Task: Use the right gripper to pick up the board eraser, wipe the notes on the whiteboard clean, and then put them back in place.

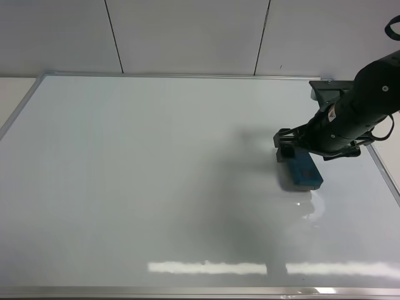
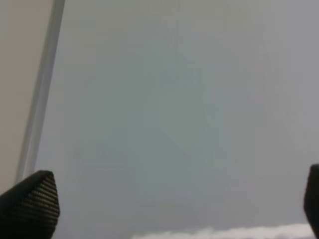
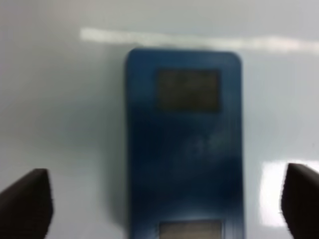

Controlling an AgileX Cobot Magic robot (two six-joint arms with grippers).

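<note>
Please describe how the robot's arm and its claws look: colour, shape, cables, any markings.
The right claw sits on a thick black arm carrying black cables and a small white label. Its fingers are dark and blunt. The left claw has black fingertips with a fine woven texture.

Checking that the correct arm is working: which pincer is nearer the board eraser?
Right. The right pincer is open, its fingers either side of the board eraser, not touching. The left pincer is over bare whiteboard by its frame; no eraser shows there.

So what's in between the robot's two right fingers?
The board eraser lies flat on the whiteboard, between the right gripper's open fingers. The right wrist view shows bare white board on each side of it, so neither finger touches it.
</note>
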